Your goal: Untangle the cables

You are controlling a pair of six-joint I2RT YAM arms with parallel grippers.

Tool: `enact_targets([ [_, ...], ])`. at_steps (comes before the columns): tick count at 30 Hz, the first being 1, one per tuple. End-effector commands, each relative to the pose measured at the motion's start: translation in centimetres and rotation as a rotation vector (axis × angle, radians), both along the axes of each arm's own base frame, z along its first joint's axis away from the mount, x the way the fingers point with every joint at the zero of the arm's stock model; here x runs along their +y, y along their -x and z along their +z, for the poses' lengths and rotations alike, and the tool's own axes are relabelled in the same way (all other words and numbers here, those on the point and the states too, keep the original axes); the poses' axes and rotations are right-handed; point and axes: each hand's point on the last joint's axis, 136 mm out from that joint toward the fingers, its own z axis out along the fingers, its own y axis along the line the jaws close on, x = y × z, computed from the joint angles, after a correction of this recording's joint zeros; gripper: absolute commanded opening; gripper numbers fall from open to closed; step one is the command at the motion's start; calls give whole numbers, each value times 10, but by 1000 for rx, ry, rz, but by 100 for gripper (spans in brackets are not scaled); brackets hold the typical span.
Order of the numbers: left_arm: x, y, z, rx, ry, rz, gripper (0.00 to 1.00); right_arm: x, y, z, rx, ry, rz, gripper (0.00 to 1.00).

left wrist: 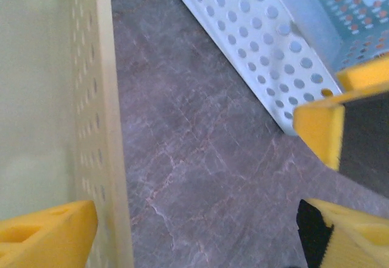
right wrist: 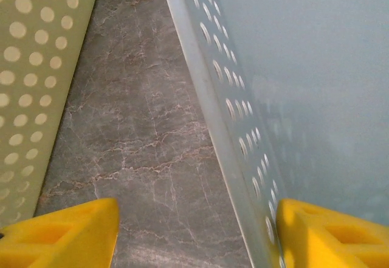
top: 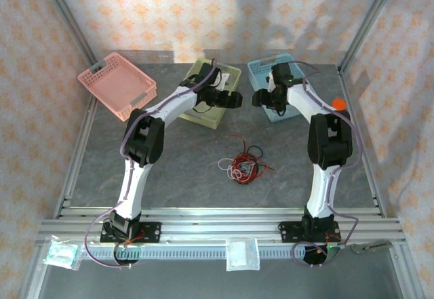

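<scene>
The cables (top: 243,163) lie in a small red, black and white tangle on the table's middle, well in front of both grippers and apart from them. My left gripper (top: 239,100) hovers at the right edge of the green basket (top: 215,94). In the left wrist view it (left wrist: 200,231) stands open, the green basket's wall (left wrist: 100,116) beside its left finger and bare table between the fingers. My right gripper (top: 255,98) faces it at the left edge of the blue basket (top: 274,87). It (right wrist: 197,231) is open, with the blue basket's wall (right wrist: 231,116) just inside its right finger.
A pink basket (top: 119,84) stands at the back left. A narrow strip of grey marble table (right wrist: 134,128) separates the green and blue baskets. The other arm's yellow finger (left wrist: 322,128) shows close at the right in the left wrist view. An orange ball (top: 338,102) sits on the right.
</scene>
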Motion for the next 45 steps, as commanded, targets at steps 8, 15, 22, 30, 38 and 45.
enact_targets([
  [8, 144, -22, 126, -290, -136, 493, 96, 14, 7, 65, -226, 122, -133, 94],
  [15, 302, -10, 122, -233, -195, 905, 99, 33, 8, 91, -292, 130, -148, 97],
  [22, 357, -35, 87, -116, -275, 1011, 96, 42, 27, 123, -338, 96, -161, 96],
  [30, 368, -80, 48, -40, -307, 1064, 92, 25, 62, 144, -369, 71, -187, 94],
  [38, 382, -103, 10, 17, -354, 1118, 88, 7, 88, 145, -372, 94, -209, 93],
  [45, 387, -114, -14, 25, -353, 1135, 82, 2, 99, 145, -377, 68, -228, 85],
])
